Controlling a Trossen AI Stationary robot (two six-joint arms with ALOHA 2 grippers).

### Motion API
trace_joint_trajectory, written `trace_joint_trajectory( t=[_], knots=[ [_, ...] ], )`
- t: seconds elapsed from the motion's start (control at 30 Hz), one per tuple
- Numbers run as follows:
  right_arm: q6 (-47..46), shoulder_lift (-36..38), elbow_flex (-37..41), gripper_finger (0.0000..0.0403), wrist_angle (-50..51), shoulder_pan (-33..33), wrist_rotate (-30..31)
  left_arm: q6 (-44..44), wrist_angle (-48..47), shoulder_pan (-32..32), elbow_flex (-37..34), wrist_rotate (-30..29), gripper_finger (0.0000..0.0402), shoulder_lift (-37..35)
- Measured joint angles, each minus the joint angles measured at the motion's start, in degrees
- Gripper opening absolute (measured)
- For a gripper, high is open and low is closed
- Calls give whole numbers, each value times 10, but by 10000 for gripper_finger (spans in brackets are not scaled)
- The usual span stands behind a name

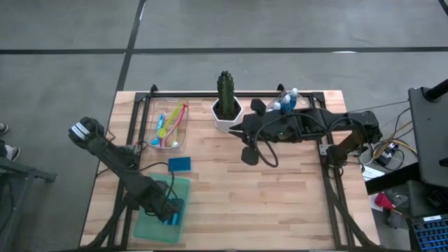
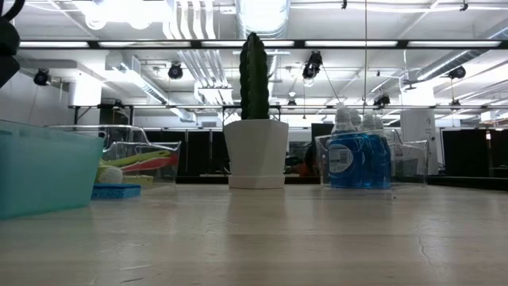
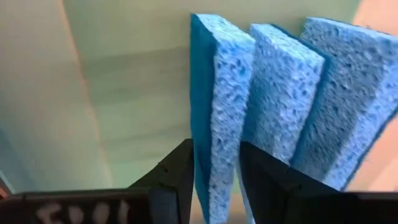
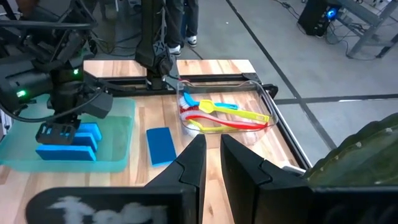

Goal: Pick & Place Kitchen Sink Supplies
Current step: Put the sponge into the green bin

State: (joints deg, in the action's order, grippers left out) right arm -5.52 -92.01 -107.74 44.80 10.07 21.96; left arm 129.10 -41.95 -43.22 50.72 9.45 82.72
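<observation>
My left gripper (image 1: pixel 170 210) reaches down into the translucent green tray (image 1: pixel 150 224), its fingers on the first of three blue sponges (image 3: pixel 217 93) that stand on edge side by side on the tray floor. Another blue sponge (image 1: pixel 179 164) lies flat on the table beside the tray. Coloured brushes (image 1: pixel 170 126) lie in a clear bin at the far left. Blue bottles (image 1: pixel 285 103) stand in a clear bin at the far right. My right gripper (image 1: pixel 249 152) hangs raised over the table's middle, fingers nearly together (image 4: pixel 212 138) with nothing between them. My left gripper has the outermost sponge between its two fingers, one finger (image 3: pixel 180 171) on each broad face (image 3: pixel 202 155), at the sponge's upper edge. The fingers come from above, pointing steeply down. The sponge stands upright on edge in the tray, next to the other two.
A green cactus in a white pot (image 1: pixel 225 105) stands at the far middle, between the two clear bins. Black frame rails (image 1: pixel 231 93) run along the table's far, left and right sides. Bare wood stretches across the table's middle and near right.
</observation>
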Motion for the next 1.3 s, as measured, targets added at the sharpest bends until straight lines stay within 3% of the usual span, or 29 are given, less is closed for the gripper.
trace_joint_trajectory(
  t=[0.4, 0.8, 1.07, 1.3],
  knots=[
    [2, 0, 10, 43, -1, 0, 0, -3, -7, 0, 15, 7, 127, -7],
    [10, 2, 10, 44, 7, 0, -11, 1, -73, -1, 20, 12, 126, -72],
    [-3, 5, 11, 36, 32, -3, -60, 14, -78, 0, 22, -124, 126, -134],
    [-5, 5, 15, 33, 47, -4, -84, -14, -71, 5, 22, -357, 127, -181]
  ],
)
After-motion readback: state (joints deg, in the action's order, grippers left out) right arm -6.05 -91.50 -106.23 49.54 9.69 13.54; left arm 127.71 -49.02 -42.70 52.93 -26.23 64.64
